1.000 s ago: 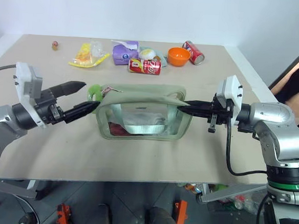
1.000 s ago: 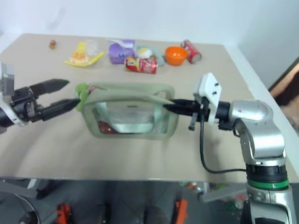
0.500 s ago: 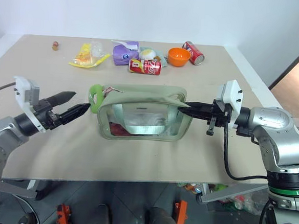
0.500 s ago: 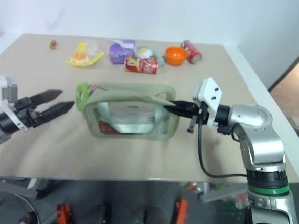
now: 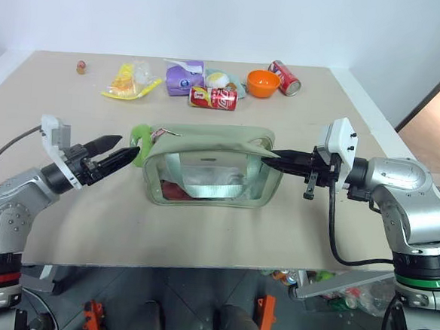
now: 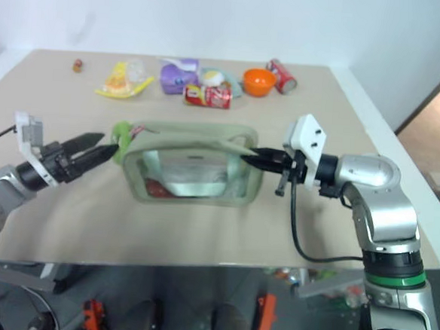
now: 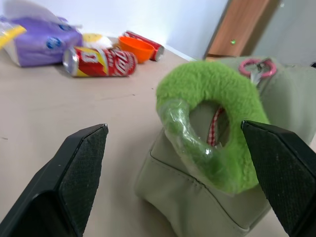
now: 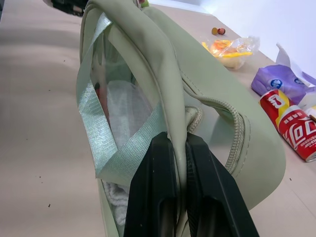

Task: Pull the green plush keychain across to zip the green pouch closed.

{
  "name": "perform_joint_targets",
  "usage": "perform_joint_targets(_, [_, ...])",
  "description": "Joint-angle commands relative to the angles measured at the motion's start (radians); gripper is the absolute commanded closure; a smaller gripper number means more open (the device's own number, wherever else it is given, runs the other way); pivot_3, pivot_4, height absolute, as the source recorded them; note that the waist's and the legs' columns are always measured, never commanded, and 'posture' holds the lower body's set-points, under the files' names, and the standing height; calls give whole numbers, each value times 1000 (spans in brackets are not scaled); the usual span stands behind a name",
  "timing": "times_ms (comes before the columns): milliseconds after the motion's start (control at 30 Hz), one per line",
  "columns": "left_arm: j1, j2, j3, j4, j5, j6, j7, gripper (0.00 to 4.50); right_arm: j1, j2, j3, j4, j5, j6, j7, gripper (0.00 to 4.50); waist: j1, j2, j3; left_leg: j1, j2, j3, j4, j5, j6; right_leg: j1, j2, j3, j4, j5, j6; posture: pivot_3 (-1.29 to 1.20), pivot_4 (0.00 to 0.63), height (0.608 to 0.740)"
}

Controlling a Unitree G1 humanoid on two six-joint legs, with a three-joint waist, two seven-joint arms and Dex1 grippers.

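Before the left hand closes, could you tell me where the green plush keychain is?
In the left eye view, the green plush keychain sits at the green pouch's left end, just ahead of the open left hand.

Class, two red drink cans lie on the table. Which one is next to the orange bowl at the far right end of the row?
The red can lying angled just right of the orange bowl. The other can lies crosswise left of the bowl, in front of the purple packet.

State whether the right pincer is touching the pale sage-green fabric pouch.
Touching: in the right wrist view the right pincer is shut on a fabric edge of the pale sage-green fabric pouch.
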Motion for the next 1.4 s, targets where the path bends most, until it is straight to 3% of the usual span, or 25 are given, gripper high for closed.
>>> perform_joint_targets(33, [-50,-6,-11,21,0,5,-34,260,-14,-22,1,-26,0,-16,3,4494,0,0,0,0,0,0,0,0,0,0,0,0,0,0,0,0,150,740])
perform_joint_targets(467, [-79,-49,-4,62,27,-25,-33,4466,-11,-43,1,-20,0,-22,4,4500,1,0,0,0,0,0,0,0,0,0,0,0,0,0,0,0,150,740])
perform_joint_targets(800, [-112,-51,25,-8,24,-61,-16,4466,-14,-50,3,-19,4,-20,6,4500,1,0,0,-1,0,0,1,0,0,0,0,0,0,0,0,0,150,740])
perform_joint_targets(1000, [-287,16,14,-128,5,-47,9,4466,-14,-61,-7,-11,14,-14,5,4500,2,-1,0,-2,-1,-2,2,0,0,0,-1,-1,0,1,1,0,150,740])
perform_joint_targets(1167, [-442,-25,-151,-122,111,-95,-38,4466,-23,-62,2,18,5,-31,12,4500,2,0,0,-3,-2,-2,5,0,0,2,-2,-1,0,1,3,0,150,740])
perform_joint_targets(1400, [-568,-100,-372,74,321,-218,-168,4466,-26,-57,9,19,6,-38,2,4500,1,0,0,-3,-2,-2,7,0,0,1,-1,0,0,2,5,0,150,740])
